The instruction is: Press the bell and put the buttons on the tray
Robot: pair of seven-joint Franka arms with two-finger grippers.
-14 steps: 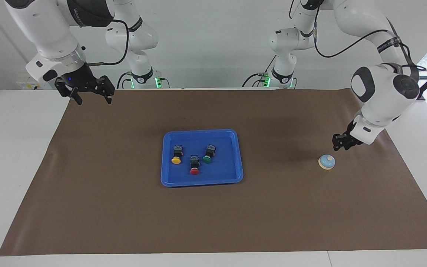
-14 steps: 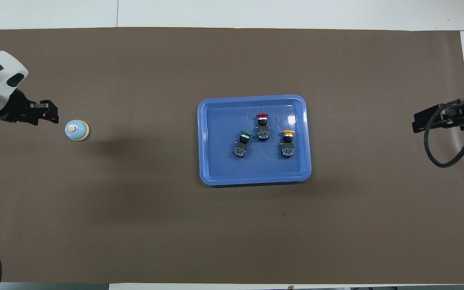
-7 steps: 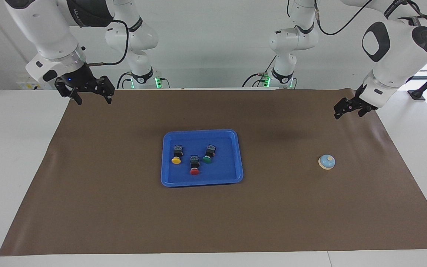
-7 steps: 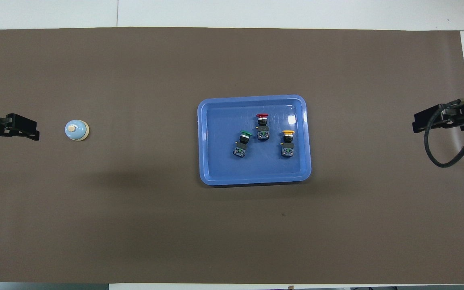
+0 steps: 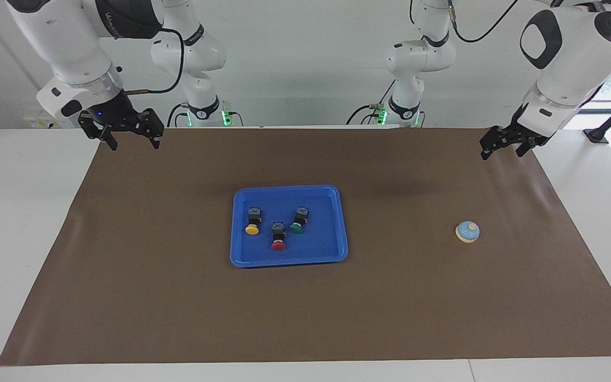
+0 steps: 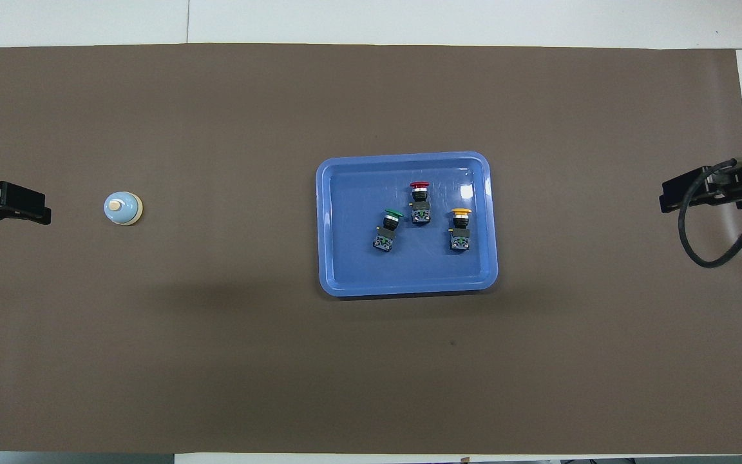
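Hanging over the brown paper mat (image 5: 305, 307) at the middle of its left end, our left gripper (image 5: 503, 147) has its fingers apart and holds nothing, well apart from the small light blue dome bell with a cream knob (image 5: 468, 232) standing toward that arm's end. Our right gripper (image 5: 131, 137) hangs open and empty over the middle of the mat's edge at its own end. Between them, the flat bright blue plastic tray (image 5: 337, 223) carries three black-bodied push buttons: yellow-capped (image 5: 252, 223), red-capped (image 5: 278, 237) and green-capped (image 5: 298, 221).

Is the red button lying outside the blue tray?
No, the red button lies inside the blue tray, between the yellow button and the green button.
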